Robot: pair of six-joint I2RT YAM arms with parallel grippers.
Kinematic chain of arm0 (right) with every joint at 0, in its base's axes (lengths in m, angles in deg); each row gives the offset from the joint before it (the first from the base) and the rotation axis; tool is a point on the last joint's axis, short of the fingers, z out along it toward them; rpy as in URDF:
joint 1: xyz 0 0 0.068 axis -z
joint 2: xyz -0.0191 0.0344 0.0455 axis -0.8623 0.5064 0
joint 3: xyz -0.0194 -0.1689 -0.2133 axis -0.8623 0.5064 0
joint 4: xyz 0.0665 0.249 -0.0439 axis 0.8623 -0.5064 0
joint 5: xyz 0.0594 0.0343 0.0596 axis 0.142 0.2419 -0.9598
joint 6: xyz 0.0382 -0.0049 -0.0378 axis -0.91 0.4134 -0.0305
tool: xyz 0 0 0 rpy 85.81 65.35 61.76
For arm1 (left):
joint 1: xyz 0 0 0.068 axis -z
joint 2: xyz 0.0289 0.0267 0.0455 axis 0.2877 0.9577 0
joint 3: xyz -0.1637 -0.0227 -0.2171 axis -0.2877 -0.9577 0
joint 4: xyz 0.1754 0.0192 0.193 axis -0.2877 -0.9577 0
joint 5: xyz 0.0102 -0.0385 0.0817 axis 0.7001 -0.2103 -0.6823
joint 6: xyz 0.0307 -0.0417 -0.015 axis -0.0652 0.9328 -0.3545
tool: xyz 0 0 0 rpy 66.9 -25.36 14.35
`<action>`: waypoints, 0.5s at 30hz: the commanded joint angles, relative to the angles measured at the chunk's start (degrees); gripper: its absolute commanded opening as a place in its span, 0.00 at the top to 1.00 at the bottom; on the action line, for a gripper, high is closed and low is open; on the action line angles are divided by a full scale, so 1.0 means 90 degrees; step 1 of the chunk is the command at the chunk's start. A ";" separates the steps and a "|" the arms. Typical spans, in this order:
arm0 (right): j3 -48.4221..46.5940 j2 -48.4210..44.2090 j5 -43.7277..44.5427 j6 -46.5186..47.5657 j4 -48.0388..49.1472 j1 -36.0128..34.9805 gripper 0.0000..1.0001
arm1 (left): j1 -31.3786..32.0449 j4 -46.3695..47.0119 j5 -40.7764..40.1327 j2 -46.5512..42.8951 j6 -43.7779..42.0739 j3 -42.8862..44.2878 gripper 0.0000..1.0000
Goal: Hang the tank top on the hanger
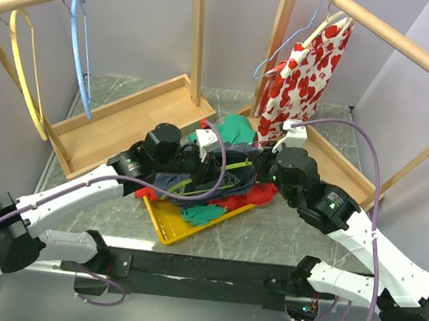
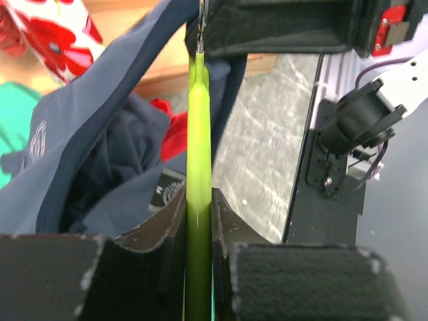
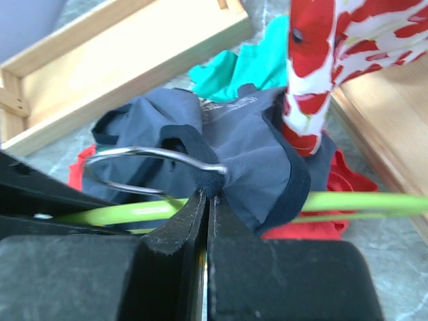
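Left pincer point(image 2: 198, 200) clamps the thin lime-green plastic hanger point(image 2: 198, 120) — right pincer point(image 3: 205, 194) pinches the soft navy tank top point(image 3: 261, 154).

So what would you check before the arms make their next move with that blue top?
1. Left gripper clamped on the hanger: ok.
2. Right gripper shut on the tank top beside the metal hook: ok.
3. Tank top spread along the hanger: not ok, bunched by the hook, green bar bare beyond.
4. Hook through the neckline: cannot tell.
5. Heart-print cloth clear of the tank top: cannot tell, they overlap in the right wrist view.
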 commanded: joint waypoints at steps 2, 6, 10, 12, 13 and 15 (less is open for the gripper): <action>0.0198 -0.0383 -0.0017 0.0003 0.0647 -0.0065 0.93 | 0.0068 0.1379 0.0393 0.0309 0.0426 0.0030 0.99; 0.0911 -0.0919 0.0451 0.0032 0.1057 -0.0045 0.68 | 0.0068 0.1701 0.0499 0.0593 0.0611 0.0079 0.99; 0.1604 -0.1544 0.0628 -0.0007 0.1497 -0.0046 0.35 | 0.0068 0.1985 0.0354 0.0691 0.0895 -0.0047 0.99; 0.2042 -0.1973 0.0424 0.0061 0.2023 -0.0055 0.26 | 0.0068 0.2053 0.0353 0.0671 0.0953 -0.0135 0.99; 0.2200 -0.2091 0.0355 0.0110 0.2257 -0.0055 0.23 | 0.0068 0.2102 0.0392 0.0652 0.1012 -0.0165 0.99; 0.2580 -0.2277 0.0180 0.0344 0.2921 -0.0045 0.19 | 0.0068 0.2180 0.0383 0.0623 0.1061 -0.0223 0.99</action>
